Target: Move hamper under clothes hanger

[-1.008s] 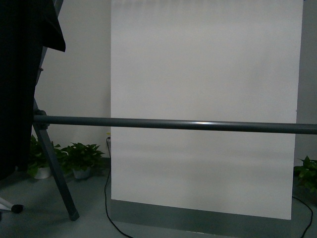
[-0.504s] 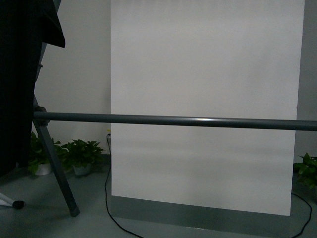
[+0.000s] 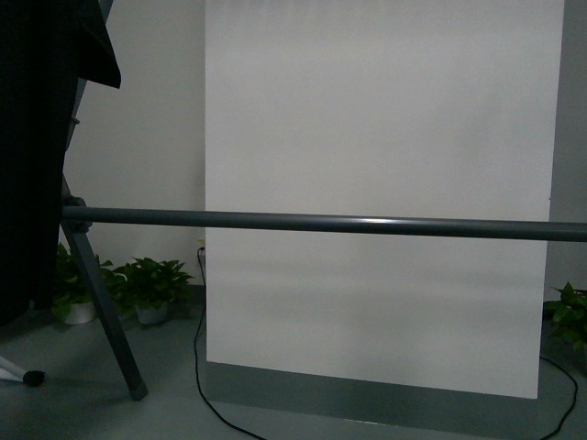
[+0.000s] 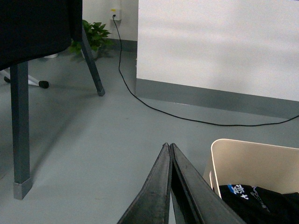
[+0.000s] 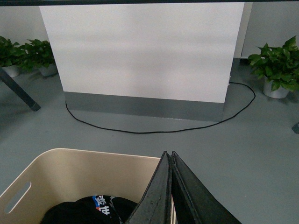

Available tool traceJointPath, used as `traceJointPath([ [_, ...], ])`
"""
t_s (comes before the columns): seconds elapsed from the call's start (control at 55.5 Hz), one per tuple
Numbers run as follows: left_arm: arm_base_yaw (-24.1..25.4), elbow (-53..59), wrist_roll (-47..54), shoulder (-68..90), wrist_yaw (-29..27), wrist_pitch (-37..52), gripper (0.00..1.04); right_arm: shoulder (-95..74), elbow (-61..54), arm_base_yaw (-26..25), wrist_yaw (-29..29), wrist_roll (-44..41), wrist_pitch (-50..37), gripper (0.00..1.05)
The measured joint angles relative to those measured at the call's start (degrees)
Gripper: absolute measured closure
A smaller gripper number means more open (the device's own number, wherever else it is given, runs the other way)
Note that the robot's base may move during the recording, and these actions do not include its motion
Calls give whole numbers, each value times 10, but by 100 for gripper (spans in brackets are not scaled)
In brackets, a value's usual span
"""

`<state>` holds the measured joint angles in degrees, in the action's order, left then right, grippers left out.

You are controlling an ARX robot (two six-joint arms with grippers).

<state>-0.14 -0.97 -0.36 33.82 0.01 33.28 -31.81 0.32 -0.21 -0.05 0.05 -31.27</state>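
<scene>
The beige hamper [image 4: 254,163] stands on the grey floor with dark clothes inside; it also shows in the right wrist view [image 5: 70,175]. My left gripper [image 4: 169,147] is shut and empty, just beside the hamper's rim. My right gripper [image 5: 168,155] is shut and empty, at the hamper's other side. The clothes hanger's long dark-grey bar [image 3: 321,222] crosses the front view, with a slanted leg [image 3: 105,321] and a black T-shirt [image 3: 37,156] at the left. The rack's legs [image 4: 93,65] show in the left wrist view. The hamper is out of the front view.
A white roll-up screen panel [image 3: 381,192] stands behind the bar on a grey base. A black cable [image 5: 154,130] lies on the floor in front of it. Potted plants [image 3: 151,289] stand by the wall, another [image 5: 275,63] at the right. A thick grey post [image 4: 19,126] stands near the left gripper.
The view has shifted slightly over the last second: the bar and screen sit a little higher in the front view. No change in the last half second.
</scene>
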Motion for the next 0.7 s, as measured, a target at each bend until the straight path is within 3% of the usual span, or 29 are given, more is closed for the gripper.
traceJointPath([
  [0.702, 0, 0, 0, -184, 0, -176, 101, 174, 0, 0, 0, 0, 167, 102],
])
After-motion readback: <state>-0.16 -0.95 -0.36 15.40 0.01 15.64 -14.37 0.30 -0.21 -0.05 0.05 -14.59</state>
